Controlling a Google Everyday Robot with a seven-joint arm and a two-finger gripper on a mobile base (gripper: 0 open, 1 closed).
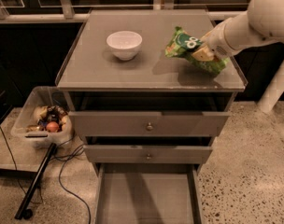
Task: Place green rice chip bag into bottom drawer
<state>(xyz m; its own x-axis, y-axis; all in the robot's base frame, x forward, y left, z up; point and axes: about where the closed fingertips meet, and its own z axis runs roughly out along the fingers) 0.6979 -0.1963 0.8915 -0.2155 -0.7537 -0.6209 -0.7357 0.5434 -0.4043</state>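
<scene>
Where the white arm [254, 22] reaches in from the right edge of the view, its gripper [203, 53] sits over the right part of the bench [132, 73], pinching the green rice chip bag [185, 43]. The bag is tilted, with its left end raised, and its dark oval label faces up. A shadow lies on the bench surface below and in front of it. The bag's lower right end is near the bench's right rim, and the front edge is further off.

A white bowl [124, 44] stands upright on the left-centre of the bench, well apart from the bag. A bare strip of surface lies between them, and a wider bare band runs along the front edge.

Below the bench, the top drawer [109, 124] and middle drawer [184, 154] each carry a round knob and stand slightly out. The bottom drawer [146, 197] is pulled out further than both and extends past the lower edge of the view. Its flat floor is in plain sight between thin side walls, forward of the bench's front edge.

On the speckled floor [244, 171] to the left, a clear plastic bin [32, 108] holding mixed items rests beside the cabinet. A black pole [37, 181] and a dark cable [69, 190] run just beside the bottom drawer's left wall.
</scene>
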